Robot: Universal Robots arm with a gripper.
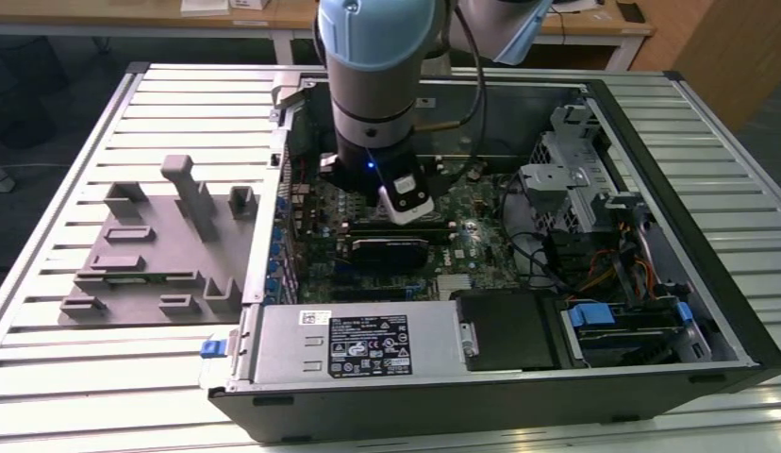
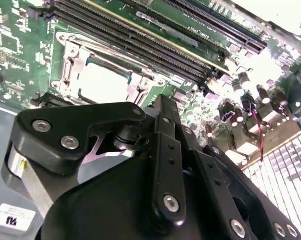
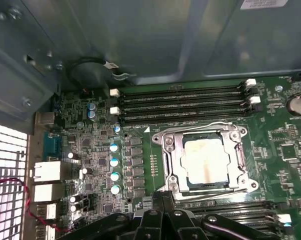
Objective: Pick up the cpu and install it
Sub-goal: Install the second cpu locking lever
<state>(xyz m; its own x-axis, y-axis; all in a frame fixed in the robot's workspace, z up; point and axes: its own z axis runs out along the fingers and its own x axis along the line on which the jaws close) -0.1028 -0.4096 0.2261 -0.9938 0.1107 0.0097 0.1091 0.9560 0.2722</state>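
The cpu (image 3: 204, 161) sits flat in its socket frame (image 3: 166, 165) on the motherboard (image 3: 95, 150) — memory slots (image 3: 180, 105) run close along both sides. The claw (image 3: 163, 220) hangs just beside the frame's edge; it is clenched shut.

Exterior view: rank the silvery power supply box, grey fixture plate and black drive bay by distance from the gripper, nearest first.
1. Black drive bay: front of the case, toward the exterior view's right of the gripper.
2. Silvery power supply box: front edge of the case; too close to the drive bay to rank firmly.
3. Grey fixture plate: outside the case, at the exterior view's left, clearly farthest.
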